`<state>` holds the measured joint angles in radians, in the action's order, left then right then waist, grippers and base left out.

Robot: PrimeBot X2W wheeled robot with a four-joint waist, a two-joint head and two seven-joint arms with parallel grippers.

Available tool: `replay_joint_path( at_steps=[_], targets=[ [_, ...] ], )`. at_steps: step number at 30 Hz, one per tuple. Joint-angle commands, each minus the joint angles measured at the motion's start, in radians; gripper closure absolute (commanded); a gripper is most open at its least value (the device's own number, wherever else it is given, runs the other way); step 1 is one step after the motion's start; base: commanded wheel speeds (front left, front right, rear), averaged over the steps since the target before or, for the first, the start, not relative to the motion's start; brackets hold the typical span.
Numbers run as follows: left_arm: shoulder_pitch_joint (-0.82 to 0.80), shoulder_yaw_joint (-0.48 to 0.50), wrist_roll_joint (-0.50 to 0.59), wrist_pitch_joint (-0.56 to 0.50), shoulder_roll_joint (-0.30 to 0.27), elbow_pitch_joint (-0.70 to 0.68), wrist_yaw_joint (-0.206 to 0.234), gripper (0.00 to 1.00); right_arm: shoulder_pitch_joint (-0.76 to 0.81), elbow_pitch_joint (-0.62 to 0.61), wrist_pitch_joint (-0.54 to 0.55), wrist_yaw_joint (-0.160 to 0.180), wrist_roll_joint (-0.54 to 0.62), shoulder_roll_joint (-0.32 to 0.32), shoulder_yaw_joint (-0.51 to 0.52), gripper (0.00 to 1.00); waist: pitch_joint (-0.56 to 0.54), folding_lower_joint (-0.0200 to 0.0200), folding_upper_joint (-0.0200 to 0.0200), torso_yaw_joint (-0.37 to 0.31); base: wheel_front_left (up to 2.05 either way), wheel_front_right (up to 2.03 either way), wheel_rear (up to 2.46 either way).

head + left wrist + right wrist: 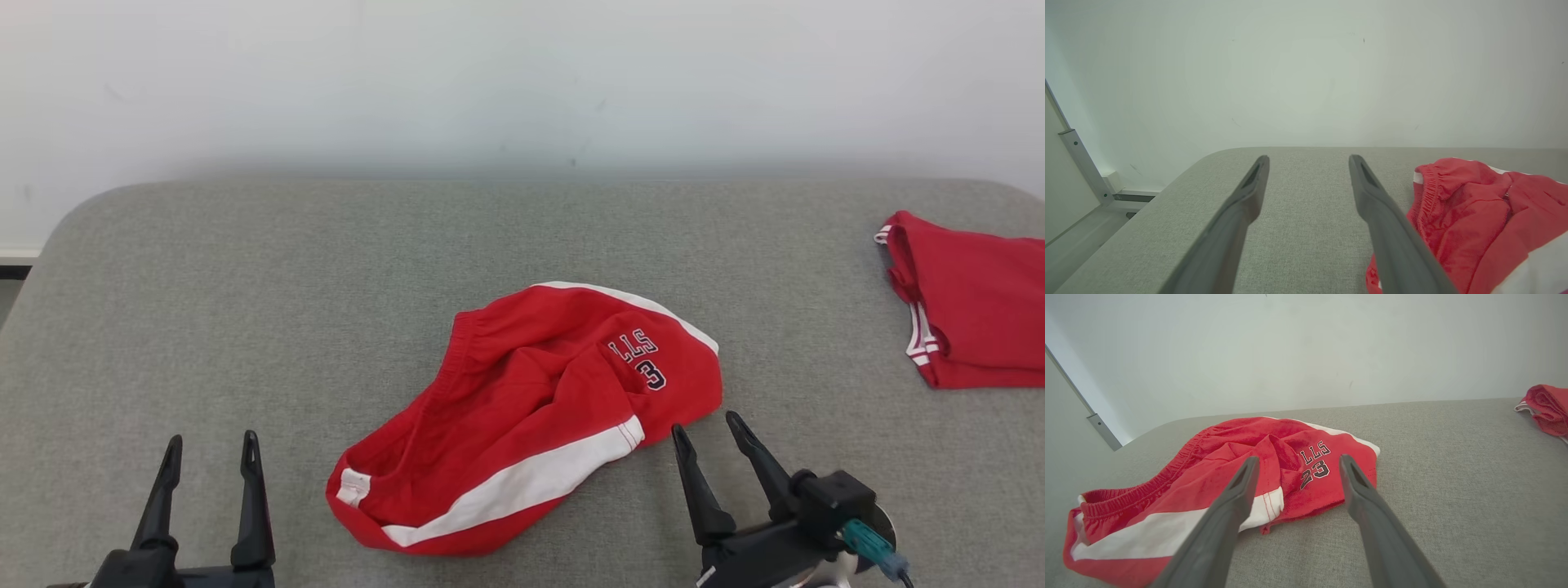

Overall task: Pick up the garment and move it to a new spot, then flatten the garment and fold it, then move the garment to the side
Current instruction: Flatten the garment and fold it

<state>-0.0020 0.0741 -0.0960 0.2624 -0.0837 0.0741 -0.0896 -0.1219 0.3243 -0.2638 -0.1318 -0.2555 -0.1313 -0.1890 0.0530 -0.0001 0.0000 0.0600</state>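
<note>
The garment [522, 416] is a pair of red shorts with white side stripes and a dark number print, lying crumpled in the middle of the grey padded table [245, 269]. It also shows at the right of the left wrist view [1470, 220] and across the right wrist view [1216, 490]. My left gripper [211, 453] stands open at the lower left, apart from the cloth, with nothing between its fingers [1241, 212]. My right gripper [709, 429] is open just right of the shorts' near hem, its fingers [1359, 490] pointing at the printed corner, holding nothing.
A second red garment [971, 302] with white trim lies folded at the table's right edge, seen too in the right wrist view [1545, 408]. A pale wall [522, 82] rises behind the table. Bare grey surface spreads left of and behind the shorts.
</note>
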Motion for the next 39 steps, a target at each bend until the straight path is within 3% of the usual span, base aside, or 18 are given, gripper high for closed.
replay_joint_path(
  at_steps=[1, 19, 20, 21, 28, 39],
  targets=[
    [0.008, 0.002, 0.009, 0.003, 0.004, -0.004, -0.005, 0.00, -0.024, 0.020, 0.000, 0.003, -0.009, -0.009, -0.018, 0.00, -0.002, 0.0001, 0.0000, 0.012, 0.00, 0.00, 0.00],
    [-0.005, -0.029, 0.022, 0.003, 0.028, 0.011, -0.012, 0.00, -0.231, 0.394, 0.000, 0.003, -0.073, -0.032, -0.148, 0.00, 0.016, 0.0001, 0.0000, 0.113, 0.00, 0.00, 0.00],
    [-0.004, -0.029, 0.022, 0.003, 0.027, 0.011, -0.012, 0.00, -0.235, 0.404, 0.000, 0.003, -0.077, -0.031, -0.152, 0.72, 0.015, 0.0001, 0.0000, 0.115, 0.00, 0.00, 0.00],
    [-0.002, -0.030, 0.022, 0.003, 0.027, 0.012, -0.012, 0.00, -0.238, 0.412, 0.000, 0.003, -0.083, -0.031, -0.154, 1.00, 0.013, 0.0001, 0.0000, 0.116, 0.00, 0.00, 0.00],
    [0.027, -0.019, 0.015, 0.003, 0.030, 0.015, -0.005, 0.00, -0.206, 0.346, 0.000, 0.003, -0.094, -0.037, -0.120, 1.00, -0.005, 0.0001, 0.0000, 0.076, 0.00, 0.00, 0.00],
    [0.018, -0.031, -0.013, 0.003, 0.033, 0.033, 0.000, 0.00, 0.010, 0.004, 0.000, 0.003, -0.055, -0.089, 0.038, 1.00, -0.002, 0.0001, 0.0000, -0.056, 0.00, 0.00, 0.00]
  ],
)
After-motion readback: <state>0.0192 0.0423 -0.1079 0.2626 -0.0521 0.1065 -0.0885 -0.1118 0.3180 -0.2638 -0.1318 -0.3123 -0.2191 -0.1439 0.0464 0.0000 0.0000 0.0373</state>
